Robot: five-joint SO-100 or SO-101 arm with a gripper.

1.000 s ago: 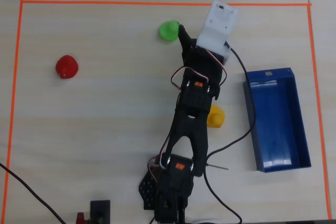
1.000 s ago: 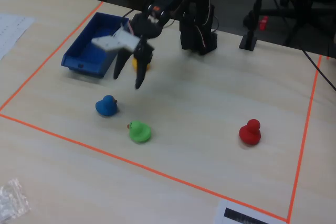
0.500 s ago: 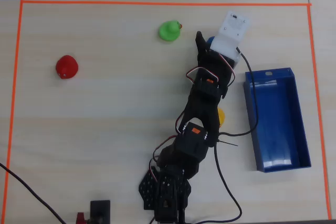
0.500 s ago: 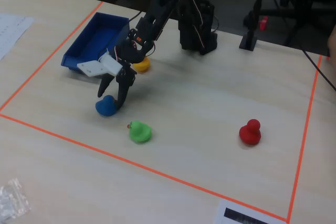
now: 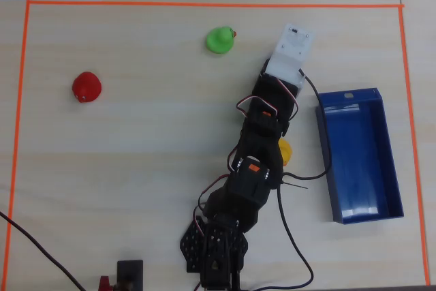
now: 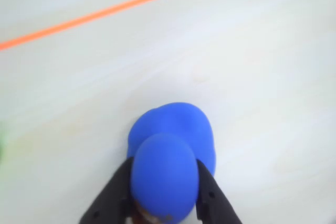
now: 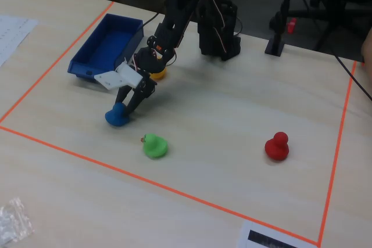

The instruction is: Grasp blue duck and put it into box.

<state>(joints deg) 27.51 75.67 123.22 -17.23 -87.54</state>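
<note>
Gripper [image 6: 167,203] is closing narrowly on blue duck [image 6: 173,150], fingers pressing both sides of head; duck is sitting on desk [image 7: 232,120] near box [image 7: 104,50].

Risk, as judged: rounded head is offering little purchase, so duck could be squeezing out or slipping during lift.

Count: one blue, one green duck [image 7: 154,145], one red duck [image 7: 276,147], one yellow duck [image 5: 285,150]; one box.
</note>
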